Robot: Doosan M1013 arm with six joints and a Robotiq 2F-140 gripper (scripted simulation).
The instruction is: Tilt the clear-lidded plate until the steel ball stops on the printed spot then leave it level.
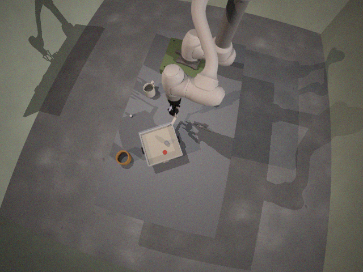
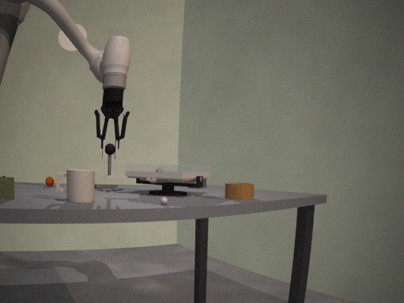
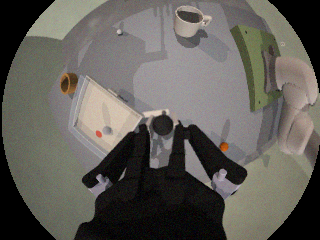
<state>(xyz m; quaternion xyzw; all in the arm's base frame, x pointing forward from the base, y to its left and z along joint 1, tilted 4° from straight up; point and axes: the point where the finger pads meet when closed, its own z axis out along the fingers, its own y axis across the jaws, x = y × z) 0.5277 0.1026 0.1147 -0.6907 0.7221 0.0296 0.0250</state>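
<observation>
The clear-lidded plate (image 1: 160,144) is a square tray on a black pivot stand (image 2: 167,189). It shows in the side view (image 2: 166,174) tilted slightly. The steel ball (image 1: 167,143) lies near the plate's middle, a little apart from the red printed spot (image 1: 164,152); the ball also shows under the lid (image 2: 159,170) and in the wrist view (image 3: 107,130). A thin post with a black knob (image 2: 110,149) stands on an arm at the plate's corner. My gripper (image 2: 110,149) points down and is shut on the black knob (image 3: 160,124).
A white mug (image 1: 149,89) stands behind the plate. An orange ring (image 1: 123,157) sits at its left side. A small white ball (image 1: 130,115) and a small orange ball (image 2: 49,181) lie loose on the table. A green block (image 1: 178,56) holds the arm's base.
</observation>
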